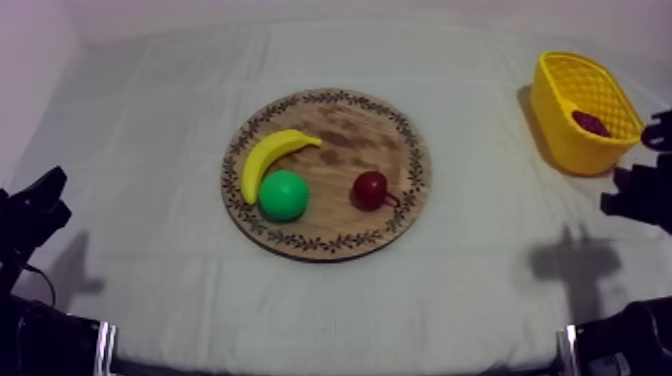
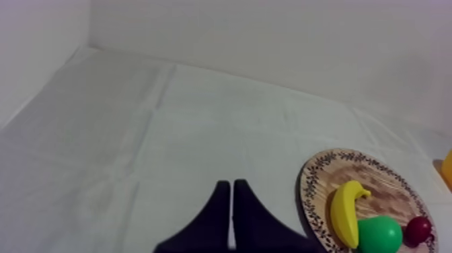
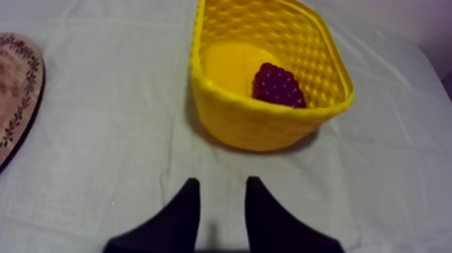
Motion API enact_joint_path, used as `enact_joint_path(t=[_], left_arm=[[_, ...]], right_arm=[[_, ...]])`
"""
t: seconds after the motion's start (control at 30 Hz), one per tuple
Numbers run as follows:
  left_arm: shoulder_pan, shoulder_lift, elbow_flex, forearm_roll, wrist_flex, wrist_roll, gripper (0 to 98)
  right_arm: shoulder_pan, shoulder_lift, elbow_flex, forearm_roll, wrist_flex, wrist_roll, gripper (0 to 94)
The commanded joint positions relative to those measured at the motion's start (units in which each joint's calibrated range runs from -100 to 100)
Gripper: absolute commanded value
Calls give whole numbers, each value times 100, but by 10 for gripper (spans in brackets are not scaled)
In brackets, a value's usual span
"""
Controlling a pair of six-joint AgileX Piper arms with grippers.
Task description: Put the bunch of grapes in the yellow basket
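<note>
The dark purple bunch of grapes lies inside the yellow basket at the table's far right. In the right wrist view the grapes rest just behind the basket's near rim. My right gripper stands open just in front of the basket, nothing between its fingers; from above it sits at the right edge beside the basket. The round wooden board lies mid-table. My left gripper is shut on nothing, over bare cloth left of the board; from above it is low at the left.
On the board lie a banana, a green pear and a small red fruit. The left wrist view shows the banana, pear and red fruit too. The board's rim lies left of the basket.
</note>
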Motion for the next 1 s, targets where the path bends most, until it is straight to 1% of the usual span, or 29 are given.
enact_joint_path(t=[0.0,0.2,0.27,0.33,0.47,0.63,0.77,0.97], left_arm=[[0,0,-2,-2,0,0,1],[0,0,-2,-2,0,0,1],[0,0,-2,-2,0,0,1],[0,0,-2,-2,0,0,1],[0,0,-2,-2,0,0,1],[0,0,-2,-2,0,2,1],[0,0,-2,-2,0,1,1],[0,0,-2,-2,0,0,1]], right_arm=[[-10,-515,306,-63,30,39,192],[-34,-1324,599,-290,145,93,103],[-42,-1584,654,-438,227,172,71],[-34,-1842,699,-657,344,324,39],[-15,-2259,732,-905,538,412,14],[-37,-2591,732,-1331,831,894,6],[-29,-2648,748,-1444,868,1054,5],[-30,-2664,753,-1476,879,1095,5]])
